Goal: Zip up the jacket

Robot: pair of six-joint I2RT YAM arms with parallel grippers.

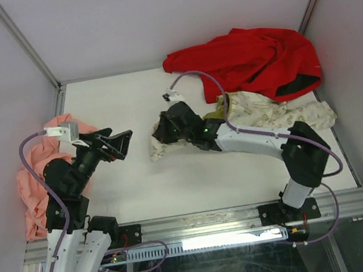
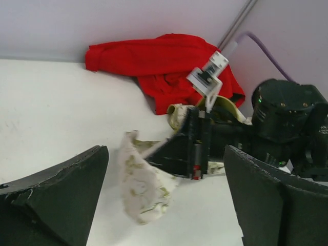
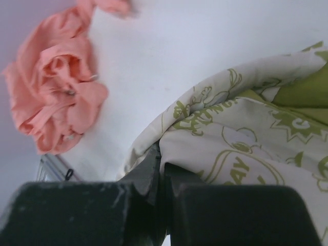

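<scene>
Cream-white cloth with olive-green print, the jacket (image 1: pixel 270 114) lies crumpled right of centre on the white table (image 1: pixel 121 97), its far end against the red garment (image 1: pixel 245 58) at upper right; the right gripper (image 1: pixel 162 137) is clamped on a fold at its left tip, probably to draw the front out flat, since no view shows the zipper. The left gripper (image 1: pixel 125 146) hangs just left of that tip, jaws spread wide and holding nothing, seemingly placed for a second hold; the salmon-pink garment (image 1: pixel 35 185) is heaped at the left edge, well apart; no container appears.
</scene>
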